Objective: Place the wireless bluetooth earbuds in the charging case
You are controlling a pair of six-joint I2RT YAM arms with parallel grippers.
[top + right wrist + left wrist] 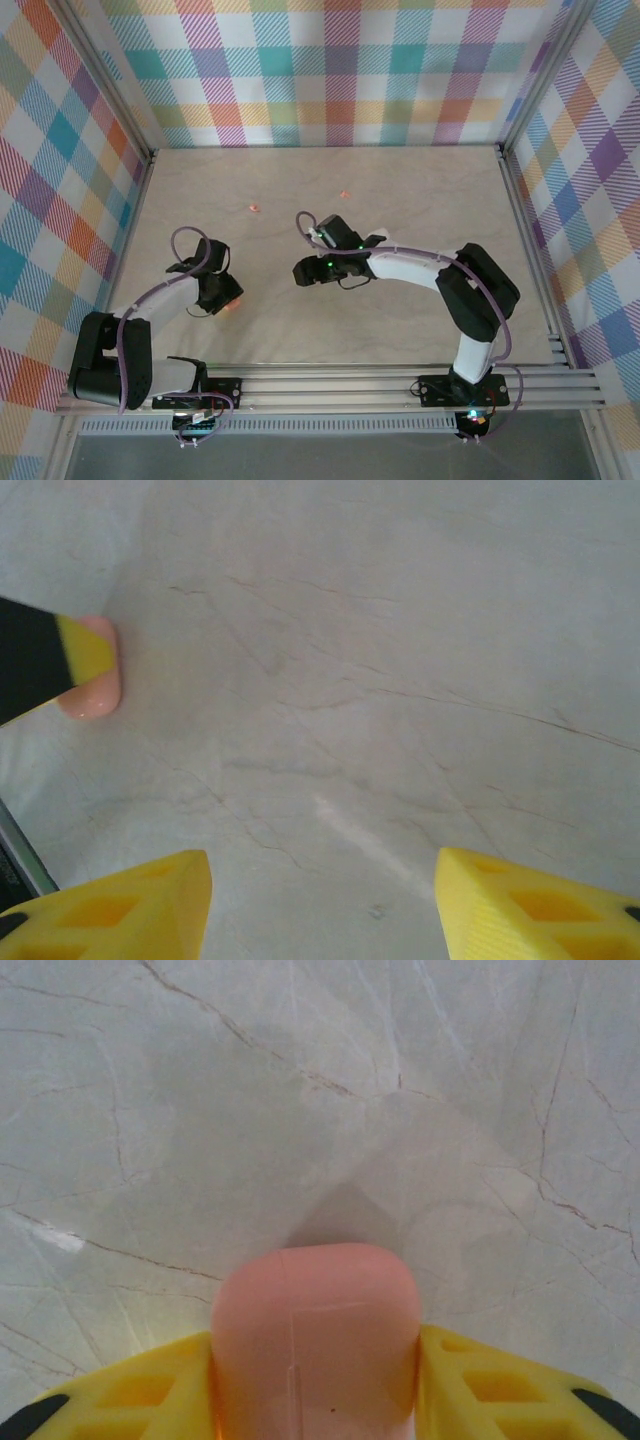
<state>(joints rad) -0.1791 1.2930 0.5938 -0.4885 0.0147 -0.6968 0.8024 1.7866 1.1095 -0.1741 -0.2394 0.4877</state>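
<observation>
Around my left gripper (315, 1365) there is bare tabletop (300, 1090) ahead and to both sides, with nothing crowding the fingertips. Its yellow fingers (150, 1390) are pressed flush against both flanks of the pink charging case (315, 1310), so I read this hand as clamped on it; the case's rounded end pokes out past the fingertips over the surface, and I cannot tell whether it touches the table. My right gripper (320, 905) sits just beside the left, its jaws standing apart with only pale, veined surface between them, holding and touching nothing. Off its left finger (130, 910), the wrist camera catches the pink case with one finger of the other hand laid against it. From above, the two grippers are near each other in the middle of the table, well apart from every edge. The nearer salmon-pink earbud (253, 207) lies beyond the left gripper toward the back wall, and the farther salmon-pink earbud (344, 194) lies beyond the right gripper, both loose on the marbled surface and well clear of the case. Plaid walls (340, 70) close in three sides, and a metal rail (350, 385) runs along the near edge behind both hands.
</observation>
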